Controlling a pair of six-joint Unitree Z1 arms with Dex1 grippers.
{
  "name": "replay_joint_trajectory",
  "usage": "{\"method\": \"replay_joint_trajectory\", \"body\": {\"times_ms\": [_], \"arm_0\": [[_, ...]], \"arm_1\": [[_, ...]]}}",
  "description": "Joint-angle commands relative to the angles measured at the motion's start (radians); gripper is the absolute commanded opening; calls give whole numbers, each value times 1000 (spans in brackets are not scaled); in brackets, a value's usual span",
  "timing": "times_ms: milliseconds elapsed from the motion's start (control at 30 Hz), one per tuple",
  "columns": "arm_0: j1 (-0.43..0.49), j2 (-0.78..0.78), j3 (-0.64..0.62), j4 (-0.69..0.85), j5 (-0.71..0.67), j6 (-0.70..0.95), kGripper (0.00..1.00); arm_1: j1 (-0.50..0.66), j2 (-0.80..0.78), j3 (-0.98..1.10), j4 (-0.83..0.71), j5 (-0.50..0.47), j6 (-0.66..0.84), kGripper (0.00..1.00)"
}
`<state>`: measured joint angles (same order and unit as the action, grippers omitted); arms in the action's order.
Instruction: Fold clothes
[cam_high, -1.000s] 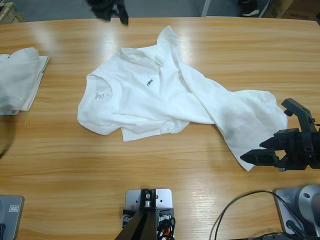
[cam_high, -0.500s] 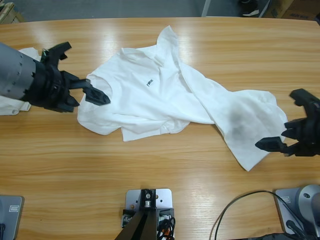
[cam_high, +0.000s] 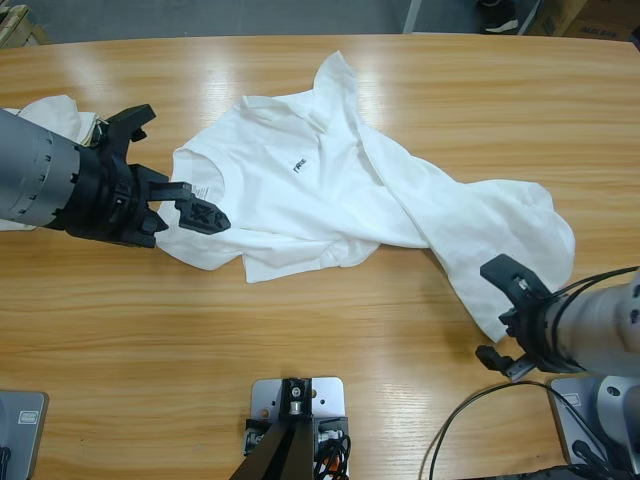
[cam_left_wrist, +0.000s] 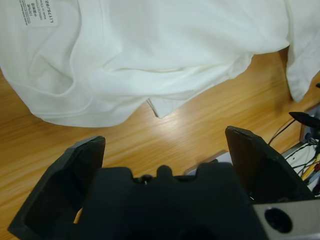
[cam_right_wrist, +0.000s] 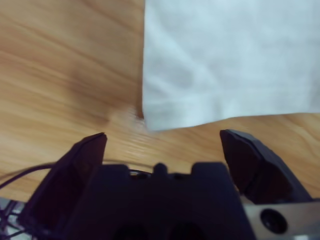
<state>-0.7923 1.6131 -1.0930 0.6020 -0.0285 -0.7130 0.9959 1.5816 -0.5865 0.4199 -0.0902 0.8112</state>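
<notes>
A crumpled white shirt with small black chest lettering lies spread across the middle of the wooden table. My left gripper stands open at the shirt's left end, beside the neck label. In the left wrist view the shirt fills the top, beyond the open left gripper. My right gripper is open just off the shirt's lower right corner. The right wrist view shows that corner just ahead of the right gripper, with bare wood between the jaws.
More white clothes lie at the table's far left, partly hidden behind my left arm. Black cables loop at the front right near the table's edge. Bare wood runs along the front of the table.
My left arm came in from the table's far side and reached the shirt's neck end. My right gripper swung towards the table's front edge, still open, to the shirt's lower right corner.
</notes>
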Motion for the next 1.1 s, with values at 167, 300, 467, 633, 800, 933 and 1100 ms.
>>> {"method": "replay_joint_trajectory", "body": {"times_ms": [167, 300, 467, 633, 800, 933, 1100], "arm_0": [[-30, -18, 47, -14, 25, -22, 945], [-32, -29, 50, -15, 30, -29, 945], [-33, -40, 61, -15, 33, -29, 945], [-33, -39, 62, -16, 33, -29, 945], [-46, -28, 67, -30, 33, -31, 945], [-50, -25, 68, -31, 33, -31, 945], [-58, -22, 68, -40, 33, -32, 945]], "arm_1": [[18, 126, 13, -24, -68, 72, 476], [18, 178, -40, 59, -69, 85, 480], [18, 189, -61, 80, -77, 72, 66], [18, 184, -82, 97, -94, 31, 0], [18, 179, -80, 102, -94, 9, 0], [12, 144, -84, 115, -94, -18, 0], [-216, -65, -238, 276, -113, -211, 0]]}}
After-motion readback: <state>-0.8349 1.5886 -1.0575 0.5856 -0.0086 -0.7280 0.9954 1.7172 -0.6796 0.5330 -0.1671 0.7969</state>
